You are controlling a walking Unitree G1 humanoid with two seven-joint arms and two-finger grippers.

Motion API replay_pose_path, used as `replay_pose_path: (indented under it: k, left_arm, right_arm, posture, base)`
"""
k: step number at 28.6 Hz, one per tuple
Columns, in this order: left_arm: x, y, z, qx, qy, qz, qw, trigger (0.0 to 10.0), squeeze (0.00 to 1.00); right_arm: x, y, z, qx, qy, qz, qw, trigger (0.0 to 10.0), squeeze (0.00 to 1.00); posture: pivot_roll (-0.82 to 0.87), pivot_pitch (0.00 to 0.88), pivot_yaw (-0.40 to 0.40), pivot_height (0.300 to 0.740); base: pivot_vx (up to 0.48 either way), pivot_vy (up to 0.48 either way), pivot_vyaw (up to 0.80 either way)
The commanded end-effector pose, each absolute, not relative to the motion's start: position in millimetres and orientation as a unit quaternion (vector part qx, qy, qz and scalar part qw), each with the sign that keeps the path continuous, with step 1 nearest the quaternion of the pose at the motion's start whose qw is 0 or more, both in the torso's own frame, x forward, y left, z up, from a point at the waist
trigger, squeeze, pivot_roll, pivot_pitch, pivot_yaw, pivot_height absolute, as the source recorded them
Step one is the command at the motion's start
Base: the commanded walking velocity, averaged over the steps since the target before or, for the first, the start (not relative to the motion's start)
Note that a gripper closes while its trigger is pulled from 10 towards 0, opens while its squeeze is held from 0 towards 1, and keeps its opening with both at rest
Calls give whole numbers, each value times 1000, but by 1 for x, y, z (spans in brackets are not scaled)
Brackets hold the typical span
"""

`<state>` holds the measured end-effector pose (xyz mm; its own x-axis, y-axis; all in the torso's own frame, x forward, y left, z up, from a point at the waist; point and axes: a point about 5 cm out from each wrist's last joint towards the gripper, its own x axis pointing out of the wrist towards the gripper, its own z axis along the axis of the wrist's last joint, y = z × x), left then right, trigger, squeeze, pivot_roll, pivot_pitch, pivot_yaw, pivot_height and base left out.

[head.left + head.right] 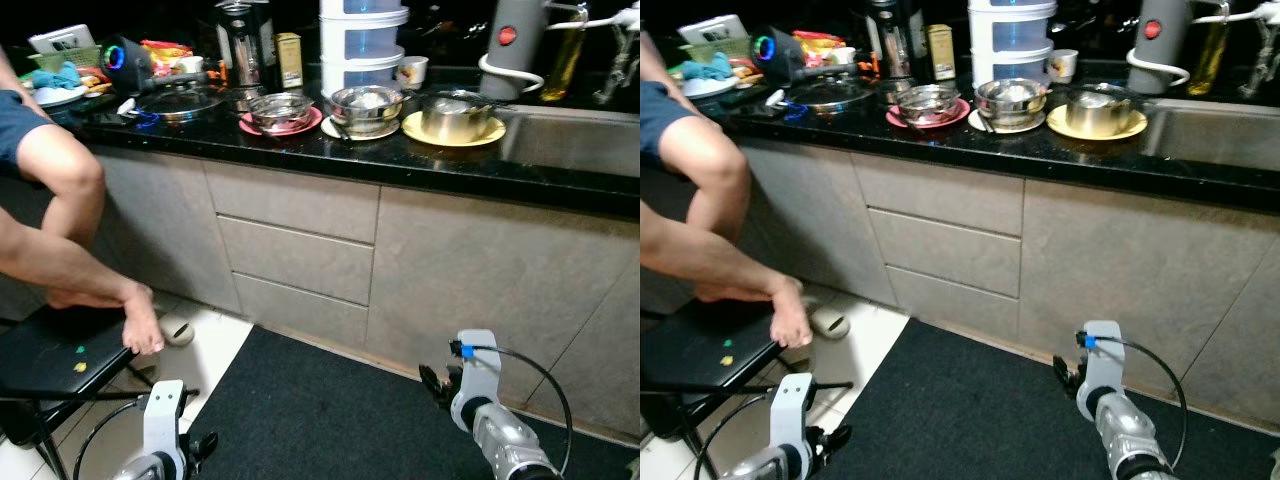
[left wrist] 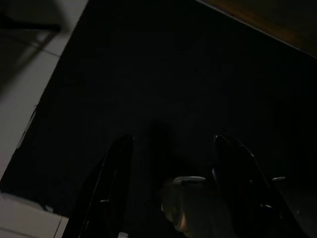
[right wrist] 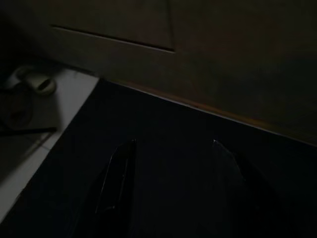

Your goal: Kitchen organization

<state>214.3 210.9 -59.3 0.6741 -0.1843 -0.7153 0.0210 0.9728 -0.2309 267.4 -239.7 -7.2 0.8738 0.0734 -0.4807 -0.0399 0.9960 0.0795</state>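
Observation:
On the black counter (image 1: 300,150) stand a steel bowl on a pink plate (image 1: 281,110), a steel bowl on a white plate (image 1: 365,105) and a steel pot on a yellow plate (image 1: 455,118). Both arms hang low in front of the cabinets, far below the dishes. My left gripper (image 2: 173,141) is open over the dark mat, with nothing between its fingers. My right gripper (image 3: 173,146) is open too, pointing at the foot of the cabinet. In the left eye view the left gripper (image 1: 203,443) and the right gripper (image 1: 433,385) sit near the bottom edge.
A person sits at the left, a foot (image 1: 142,325) resting on a black stool (image 1: 50,355). A white stacked container (image 1: 362,40), a lidded pan (image 1: 180,100) and an oil bottle (image 1: 563,50) stand on the counter. The sink (image 1: 570,140) is at the right. Drawers (image 1: 295,260) face me above a black mat (image 1: 320,410).

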Motion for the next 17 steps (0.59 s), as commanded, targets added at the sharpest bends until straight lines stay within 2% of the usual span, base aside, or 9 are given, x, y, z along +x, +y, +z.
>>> replay_pose_path:
  k: [1, 11, 17]
  left_arm:
    - [215, 211, -59, -106, 401, -54, 908, 10000, 0]
    - [215, 211, -59, -95, 401, -59, 909, 10000, 0]
    - [215, 210, -59, -91, 402, -65, 909, 10000, 0]
  right_arm:
    - [264, -243, -10, 46, 255, 16, 966, 10000, 0]
    - [264, -243, -11, 47, 262, 10, 964, 10000, 0]
    - [264, -240, -10, 54, 251, 28, 966, 10000, 0]
  posture:
    - [-77, 0, 22, 740]
    - [-77, 0, 21, 740]
    - [-79, 0, 21, 740]
  base:
    - [0, 0, 0]
    - [0, 0, 0]
    - [341, 0, 0]
